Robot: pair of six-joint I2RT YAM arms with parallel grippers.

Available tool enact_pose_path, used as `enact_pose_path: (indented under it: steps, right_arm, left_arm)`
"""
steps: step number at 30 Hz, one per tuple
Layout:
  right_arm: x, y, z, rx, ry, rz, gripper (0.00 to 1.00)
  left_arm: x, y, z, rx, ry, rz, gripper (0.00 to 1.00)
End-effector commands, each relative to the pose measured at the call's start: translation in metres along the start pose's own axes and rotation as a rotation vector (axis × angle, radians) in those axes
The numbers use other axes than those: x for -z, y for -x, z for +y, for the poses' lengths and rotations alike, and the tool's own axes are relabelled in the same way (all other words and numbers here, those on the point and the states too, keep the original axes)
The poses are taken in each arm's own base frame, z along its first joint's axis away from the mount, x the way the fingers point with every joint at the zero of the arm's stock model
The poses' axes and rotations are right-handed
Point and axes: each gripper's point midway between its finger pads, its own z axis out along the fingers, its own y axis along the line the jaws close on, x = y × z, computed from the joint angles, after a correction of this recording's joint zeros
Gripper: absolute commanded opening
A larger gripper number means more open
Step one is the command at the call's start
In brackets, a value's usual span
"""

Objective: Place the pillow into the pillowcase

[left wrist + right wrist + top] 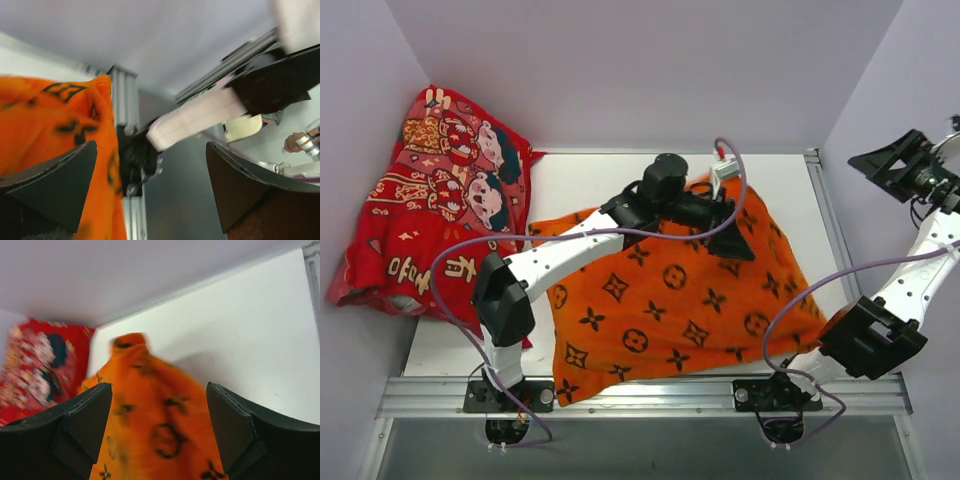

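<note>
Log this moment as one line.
left tool: open, at pillowcase far edge | right tool: open, off right, clear of pillowcase | pillow: far left

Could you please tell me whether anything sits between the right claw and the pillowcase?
Nothing visible does. The right claw hangs open, raised off to the right, and its wrist view shows the pillowcase straight ahead, unblocked.

Left end effector (151, 160) and right end effector (159, 400) both spread wide, arms extended
</note>
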Motion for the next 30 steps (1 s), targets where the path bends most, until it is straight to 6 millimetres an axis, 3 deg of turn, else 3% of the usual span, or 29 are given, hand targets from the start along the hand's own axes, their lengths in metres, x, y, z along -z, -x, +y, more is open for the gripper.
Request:
enact_pose_path:
  steps: [1, 2, 3, 4, 5, 6, 7, 8, 9, 11, 13, 15, 17, 20, 21, 22, 23, 24, 25, 26, 27, 28, 30]
  right_arm:
    - [-0.001, -0.056, 0.005, 0.27, 0.003, 0.167, 0.77]
    - [-0.001, -0.079, -0.002, 0.269, -0.036, 0.243, 0.76]
    - [-0.011, -0.099, 0.009, 0.322, -0.001, 0.313, 0.75]
    - [-0.014, -0.116, 0.006, 0.371, -0.002, 0.37, 0.74]
    - [-0.016, -0.142, 0.003, 0.413, 0.018, 0.462, 0.73]
    - [-0.017, -0.158, -0.007, 0.453, -0.014, 0.537, 0.72]
    - [-0.023, -0.178, -0.001, 0.502, 0.019, 0.621, 0.69]
    - [-0.022, -0.198, -0.009, 0.509, 0.028, 0.713, 0.67]
    - [-0.021, -0.206, -0.021, 0.535, -0.016, 0.775, 0.64]
    - [-0.024, -0.228, -0.035, 0.53, -0.028, 0.898, 0.59]
    - [-0.021, -0.233, -0.054, 0.538, -0.086, 0.977, 0.52]
    - [-0.017, -0.241, -0.076, 0.524, -0.147, 1.069, 0.47]
    - [-0.015, -0.252, -0.086, 0.511, -0.15, 1.137, 0.45]
    - [-0.011, -0.277, -0.094, 0.474, -0.133, 1.244, 0.41]
    - [-0.014, -0.288, -0.09, 0.47, -0.11, 1.274, 0.4]
    - [-0.017, -0.306, -0.087, 0.423, -0.072, 1.314, 0.4]
    - [-0.02, -0.315, -0.082, 0.406, -0.048, 1.336, 0.38]
    - [-0.027, -0.33, -0.069, 0.416, -0.005, 1.373, 0.36]
    - [-0.033, -0.342, -0.061, 0.385, 0.023, 1.399, 0.35]
    - [-0.041, -0.352, -0.042, 0.367, 0.096, 1.395, 0.36]
    - [-0.046, -0.362, -0.02, 0.368, 0.168, 1.401, 0.37]
    - [-0.046, -0.367, 0.001, 0.375, 0.237, 1.404, 0.38]
    - [-0.05, -0.364, 0.04, 0.331, 0.369, 1.341, 0.43]
  left_arm:
    - [0.075, 0.039, -0.018, -0.167, 0.083, -0.098, 0.97]
    - [0.092, 0.021, -0.009, -0.114, 0.137, -0.065, 0.98]
    - [0.105, 0.009, 0.007, -0.095, 0.192, -0.046, 0.98]
    - [0.117, -0.005, 0.017, -0.073, 0.226, -0.018, 0.98]
    - [0.139, -0.029, 0.028, -0.002, 0.302, 0.042, 0.97]
    - [0.149, -0.061, 0.047, -0.015, 0.359, 0.118, 0.97]
    - [0.158, -0.081, 0.058, -0.011, 0.413, 0.167, 0.95]
    - [0.171, -0.112, 0.066, 0.025, 0.454, 0.259, 0.92]
    - [0.179, -0.139, 0.076, 0.08, 0.486, 0.318, 0.88]
    - [0.192, -0.175, 0.095, 0.159, 0.548, 0.411, 0.76]
    - [0.196, -0.202, 0.105, 0.24, 0.556, 0.463, 0.71]
    - [0.201, -0.225, 0.125, 0.319, 0.603, 0.516, 0.65]
    - [0.213, -0.24, 0.152, 0.376, 0.674, 0.55, 0.59]
    - [0.26, -0.228, 0.216, 0.434, 0.836, 0.511, 0.5]
    - [0.295, -0.214, 0.243, 0.438, 0.908, 0.463, 0.47]
    - [0.312, -0.209, 0.27, 0.44, 0.951, 0.459, 0.47]
    - [0.329, -0.165, 0.292, 0.327, 1.003, 0.411, 0.47]
    - [0.353, -0.139, 0.311, 0.282, 1.069, 0.376, 0.46]
    - [0.383, -0.133, 0.338, 0.302, 1.12, 0.351, 0.46]
    - [0.4, -0.071, 0.344, 0.191, 1.157, 0.253, 0.47]
    - [0.402, -0.049, 0.345, 0.165, 1.107, 0.197, 0.5]
    - [0.415, -0.037, 0.35, 0.168, 1.096, 0.151, 0.64]
    - [0.414, 0.016, 0.329, 0.086, 1.053, 0.047, 0.76]
